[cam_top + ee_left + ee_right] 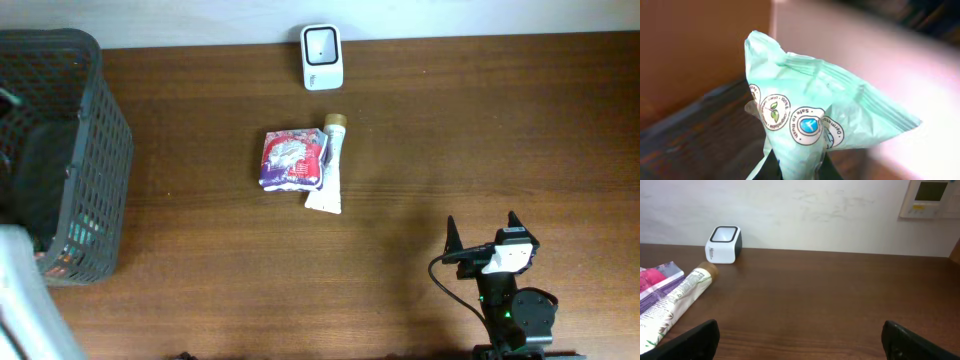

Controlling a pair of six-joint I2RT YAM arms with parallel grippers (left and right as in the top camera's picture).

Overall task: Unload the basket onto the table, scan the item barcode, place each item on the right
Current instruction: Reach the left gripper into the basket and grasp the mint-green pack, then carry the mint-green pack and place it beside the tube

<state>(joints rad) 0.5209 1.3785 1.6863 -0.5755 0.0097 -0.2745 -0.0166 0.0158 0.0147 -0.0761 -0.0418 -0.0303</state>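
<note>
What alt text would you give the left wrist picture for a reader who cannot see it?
A crumpled pale green plastic packet fills the frame, pinched at its narrow lower end by the left tool. A row of round printed badges runs across it, and a blurred brown surface lies behind.

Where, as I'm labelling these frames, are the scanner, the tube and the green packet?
scanner (322, 55), overhead view, middle of its top face.
tube (332, 160), overhead view, middle of its body.
green packet (815, 95), left wrist view, crumpled upper front.
</note>
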